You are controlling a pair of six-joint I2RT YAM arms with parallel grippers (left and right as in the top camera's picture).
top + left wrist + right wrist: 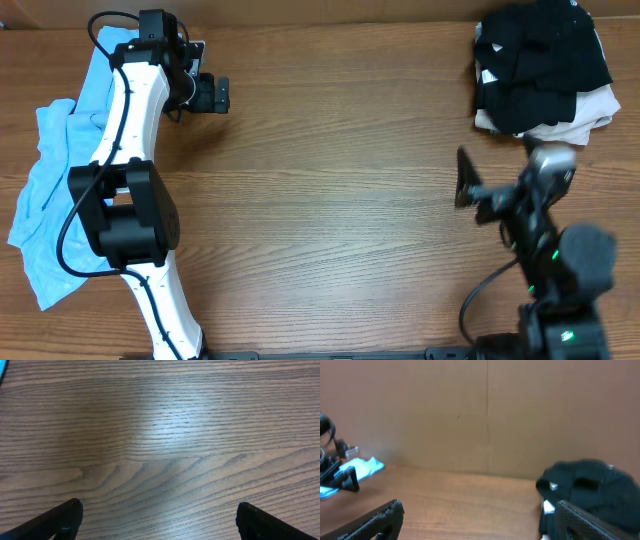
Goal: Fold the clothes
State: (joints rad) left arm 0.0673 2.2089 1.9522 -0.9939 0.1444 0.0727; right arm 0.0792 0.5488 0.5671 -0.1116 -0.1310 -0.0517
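A crumpled light blue garment (50,190) lies along the table's left edge, partly under my left arm. A pile of black and white clothes (540,70) sits at the far right corner; it also shows in the right wrist view (590,485). My left gripper (212,95) is open and empty over bare wood at the far left, right of the blue garment; its fingers frame bare table in the left wrist view (159,517). My right gripper (466,180) is open and empty, raised above the table near the right, in front of the black pile (477,517).
A brown cardboard wall (485,415) stands behind the table. The wooden tabletop (340,180) stretches between the two arms. The left arm shows at the left in the right wrist view (332,467).
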